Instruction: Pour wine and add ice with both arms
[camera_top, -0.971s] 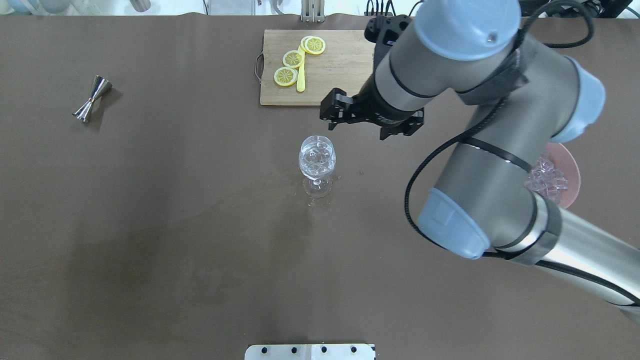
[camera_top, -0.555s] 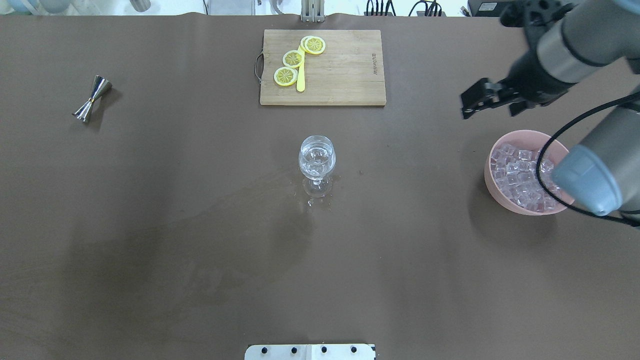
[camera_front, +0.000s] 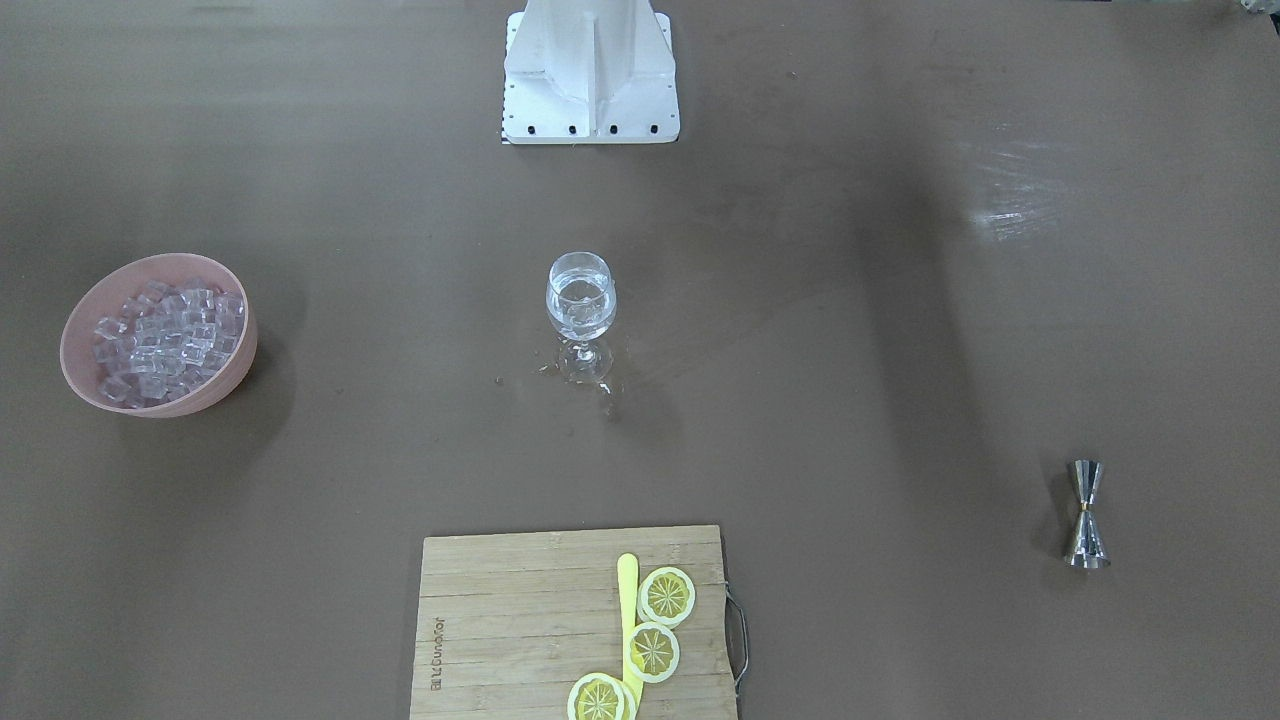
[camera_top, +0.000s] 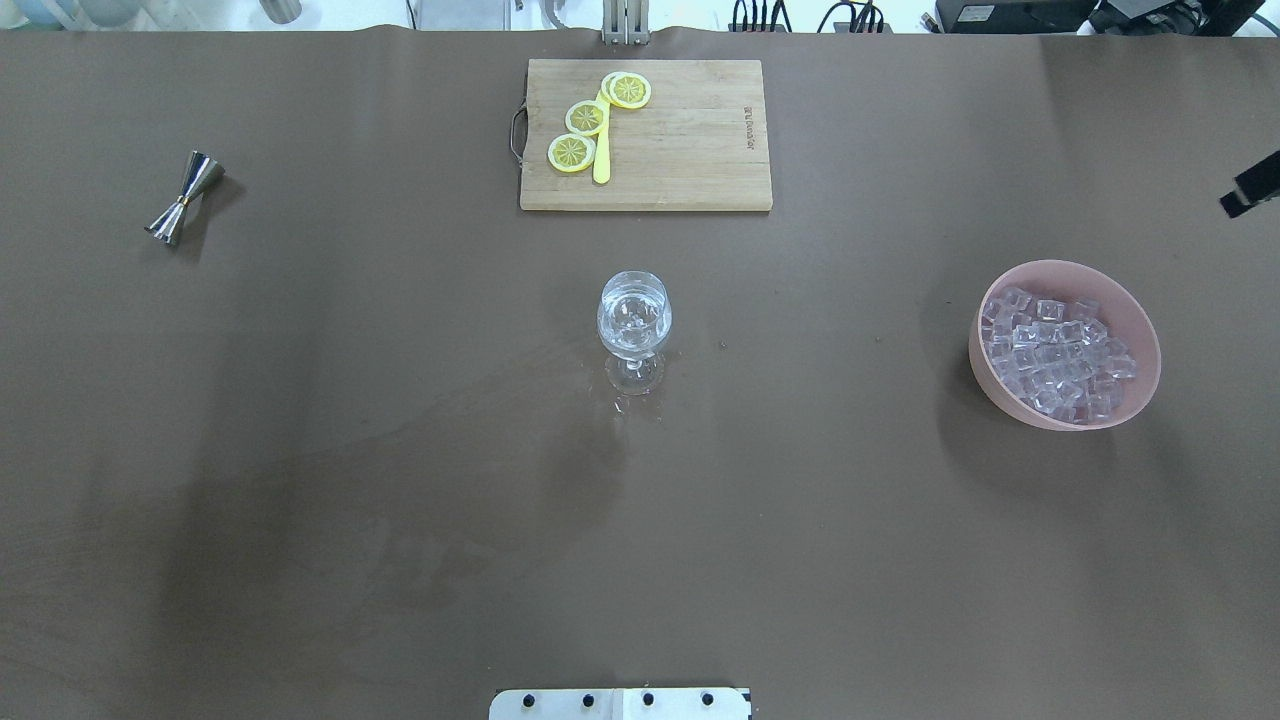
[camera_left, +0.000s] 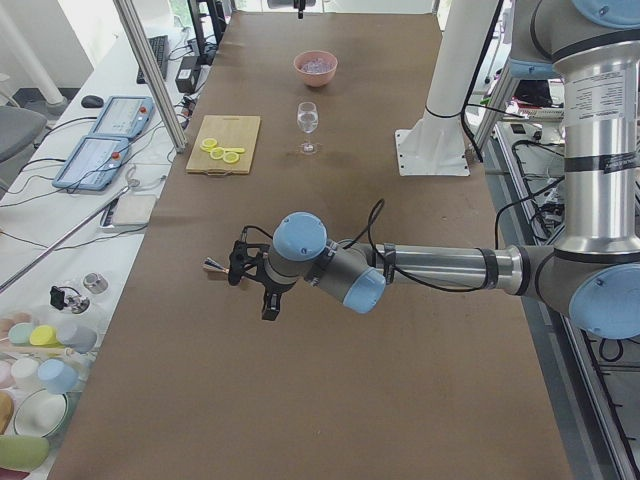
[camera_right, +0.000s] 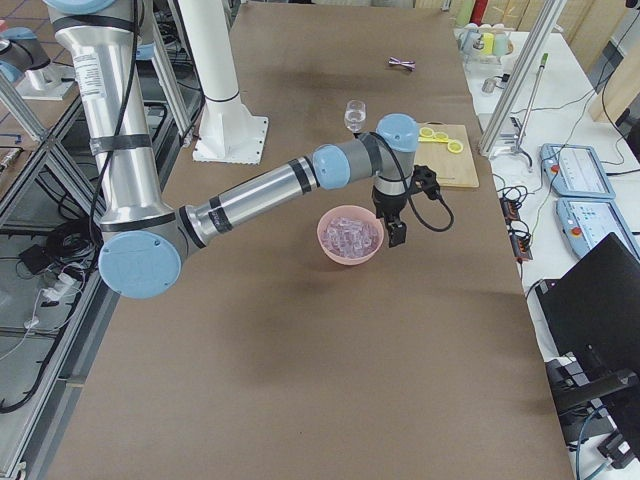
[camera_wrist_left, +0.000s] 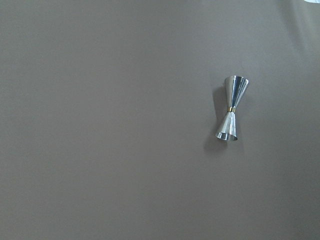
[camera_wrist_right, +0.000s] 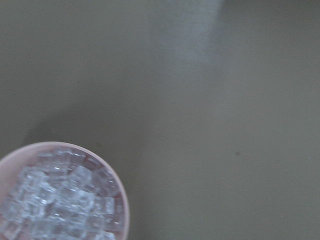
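Brown table covering (camera_top: 300, 450) is recorded with a clear stemmed glass (camera_top: 634, 375) at its centre, in which the wine (camera_top: 634, 322), a colourless liquid, is held. Ice is heaped in a pink plastic bowl (camera_top: 1065, 268), near which the right gripper (camera_right: 396, 236) is raised. The left gripper (camera_left: 240, 272) is positioned near a steel double-cone jigger (camera_top: 184, 197). Both grippers are fully open.

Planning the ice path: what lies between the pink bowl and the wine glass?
Only bare brown table cover, in the overhead view, between the pink bowl and the wine glass; small drops lie by the glass's foot.
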